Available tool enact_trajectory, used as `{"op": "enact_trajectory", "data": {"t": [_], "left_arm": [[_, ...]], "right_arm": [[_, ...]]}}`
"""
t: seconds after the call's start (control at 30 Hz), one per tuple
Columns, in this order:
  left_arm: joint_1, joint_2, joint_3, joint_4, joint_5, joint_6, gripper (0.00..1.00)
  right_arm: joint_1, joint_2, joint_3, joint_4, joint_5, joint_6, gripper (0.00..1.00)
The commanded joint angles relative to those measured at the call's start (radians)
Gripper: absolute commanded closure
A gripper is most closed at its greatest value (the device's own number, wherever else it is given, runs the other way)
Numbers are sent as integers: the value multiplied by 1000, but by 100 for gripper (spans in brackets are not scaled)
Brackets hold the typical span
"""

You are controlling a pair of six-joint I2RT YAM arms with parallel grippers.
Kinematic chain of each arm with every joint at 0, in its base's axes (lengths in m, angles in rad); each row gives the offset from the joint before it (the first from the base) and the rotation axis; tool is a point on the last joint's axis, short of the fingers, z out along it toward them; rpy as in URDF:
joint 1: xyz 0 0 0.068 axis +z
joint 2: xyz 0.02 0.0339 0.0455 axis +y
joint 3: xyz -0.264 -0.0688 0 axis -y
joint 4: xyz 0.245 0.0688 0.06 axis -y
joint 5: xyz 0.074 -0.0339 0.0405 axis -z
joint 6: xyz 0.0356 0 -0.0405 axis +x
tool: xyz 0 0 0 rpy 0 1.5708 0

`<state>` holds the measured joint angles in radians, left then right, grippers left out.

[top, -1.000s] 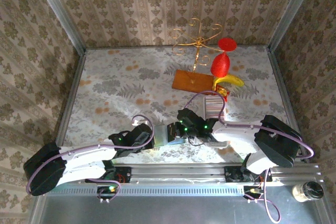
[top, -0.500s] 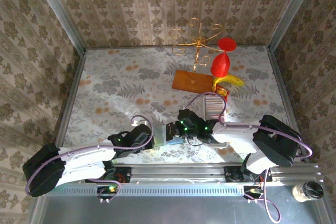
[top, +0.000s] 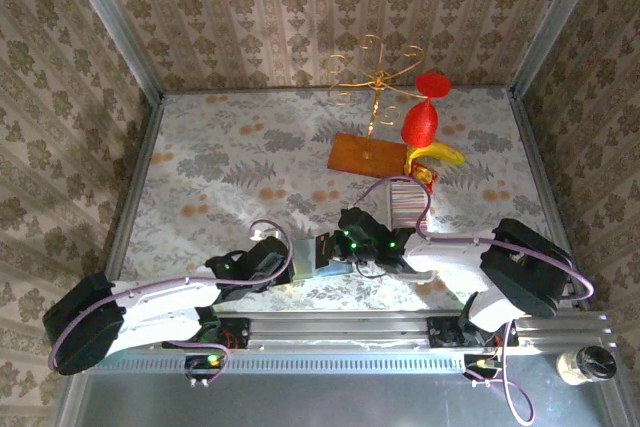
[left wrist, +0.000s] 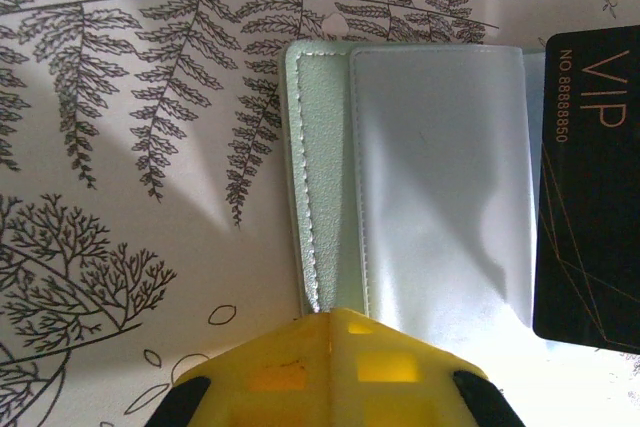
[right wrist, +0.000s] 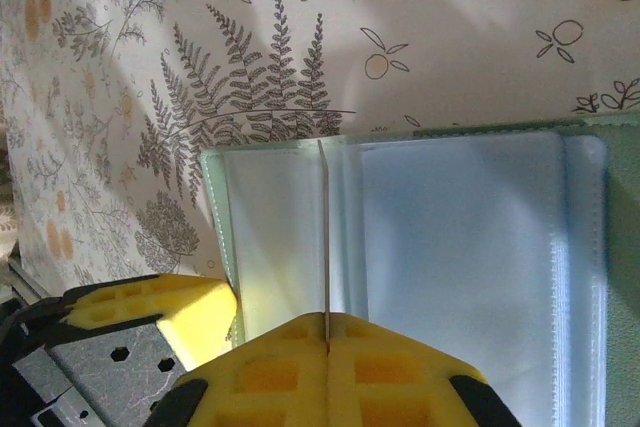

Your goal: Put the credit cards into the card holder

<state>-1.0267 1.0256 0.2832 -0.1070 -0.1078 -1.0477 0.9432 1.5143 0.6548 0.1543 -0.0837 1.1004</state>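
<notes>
The card holder [top: 305, 259] lies open on the tabletop [top: 200, 177], at the middle of its near edge, between both arms. We see the right gripper [right wrist: 327, 325] clenched on a credit card [right wrist: 325, 227], held edge-on above the clear pockets. From the left wrist, that card shows a black face marked VIP. The left gripper [left wrist: 335, 332] is clenched, its tips at the holder's edge. We cannot tell whether it pinches the holder.

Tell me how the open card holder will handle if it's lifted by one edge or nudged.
The card holder looks like thin stitched material with clear sleeves, so lifted by one edge it would probably sag or fold shut. Lying flat on the smooth printed tablecloth, it would likely slide, not tip. Probably light.
</notes>
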Motion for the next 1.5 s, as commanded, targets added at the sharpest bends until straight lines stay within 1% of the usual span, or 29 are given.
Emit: {"op": "enact_trajectory", "data": {"t": [0.0,0.5,0.7,0.77,0.87,1.03,1.17,1.37,1.47], "left_arm": [[-6,7,-18,-5,1,-12,100],[-7,14,-22,-4,-5,-17,100],[-9,13,-23,-3,-6,-18,100],[-9,13,-24,-3,-8,-20,100],[-9,13,-24,-3,-8,-20,100],[-10,16,-25,0,-6,-18,100],[-10,23,-22,2,-5,-18,100],[-12,16,-9,-14,-5,-8,100],[-12,-27,16,-74,-22,4,100]], "right_arm": [[8,14,-12,-7,-2,14,100],[21,29,-12,38,-30,37,100],[23,29,-32,85,-42,67,100],[23,26,-31,68,-39,54,100],[23,2,-23,-10,0,13,100],[22,-2,0,-62,-11,-65,100],[19,-8,26,-116,4,-125,100],[11,-22,16,-91,3,-121,100],[10,-36,3,-56,5,-110,100]]}}
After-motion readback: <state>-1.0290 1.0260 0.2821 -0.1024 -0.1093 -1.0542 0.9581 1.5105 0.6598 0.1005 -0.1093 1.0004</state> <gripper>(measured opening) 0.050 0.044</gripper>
